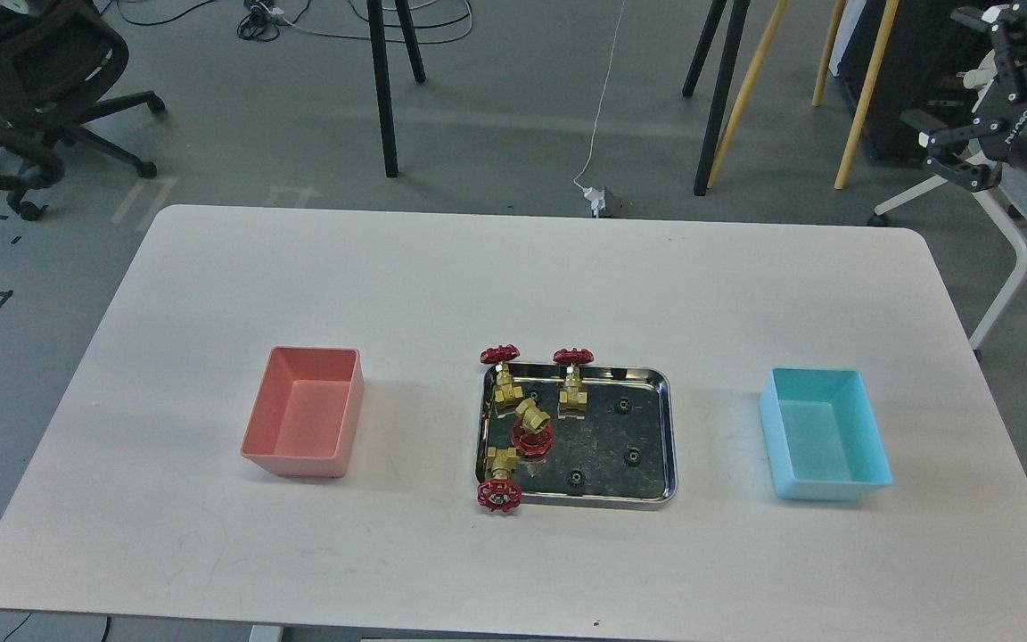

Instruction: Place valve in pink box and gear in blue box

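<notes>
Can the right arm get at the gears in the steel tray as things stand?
Probably yes: the right gripper is raised off the table's far right, and nothing stands over the gears lying uncovered in the steel tray's right half.

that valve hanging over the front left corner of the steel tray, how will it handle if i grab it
The valve looks like solid brass, so probably rigid and heavy for its size. Its red handwheel hangs past the tray rim, so a nudge may tip or pivot it on the edge. The round wheel could let it roll in an arc; gripping the blocky gold body seems safer.

right gripper (968,107) raised (far right), seemingly open
</notes>
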